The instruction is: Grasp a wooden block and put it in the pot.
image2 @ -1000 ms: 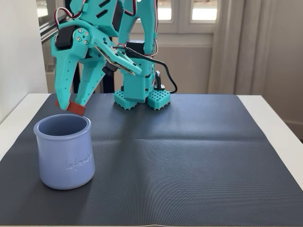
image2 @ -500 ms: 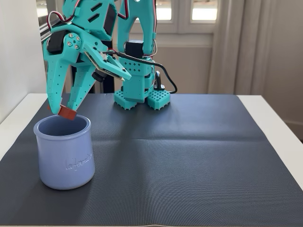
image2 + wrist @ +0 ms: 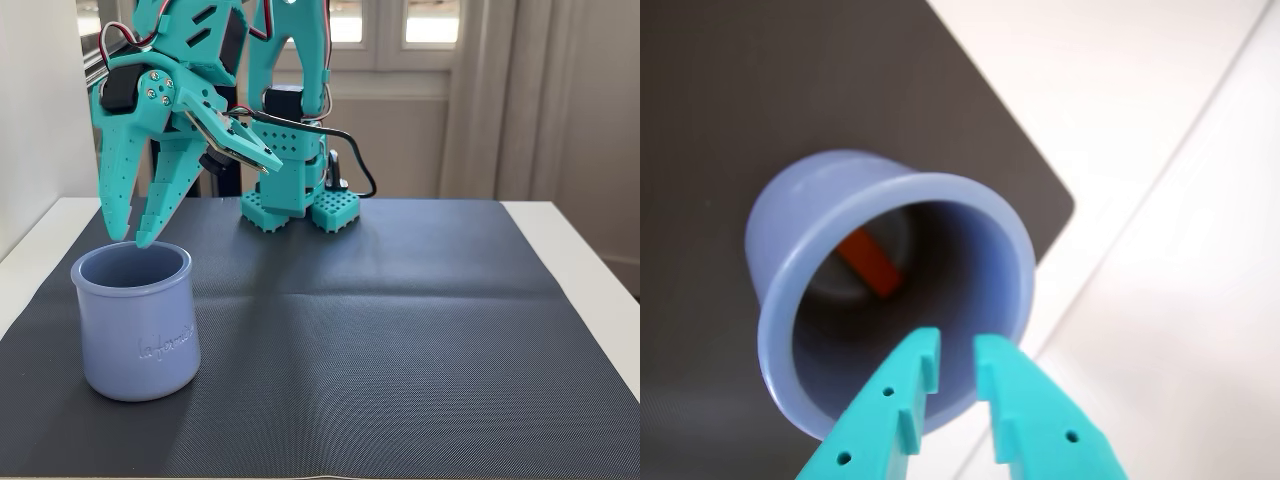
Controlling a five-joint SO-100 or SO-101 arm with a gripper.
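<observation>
The periwinkle-blue pot (image 3: 137, 325) stands on the front left of the dark mat, and the wrist view looks down into its mouth past the rim (image 3: 970, 195). Inside, on the bottom, lies the red-brown wooden block (image 3: 872, 263); the fixed view does not show it. My teal gripper (image 3: 132, 239) hangs just above the pot's back rim, pointing down. Its fingers are slightly apart, so it is open with nothing between them. In the wrist view the gripper (image 3: 957, 350) sits over the near side of the pot's opening.
A dark ribbed mat (image 3: 400, 320) covers the white table (image 3: 590, 250). The arm's teal base (image 3: 298, 205) with a black cable stands at the mat's far edge. A white wall (image 3: 40, 120) rises close on the left in the fixed view.
The gripper opened over the pot and let go of the wooden block, which dropped inside. The fingertips, which held the block half a second ago, are now bare.
</observation>
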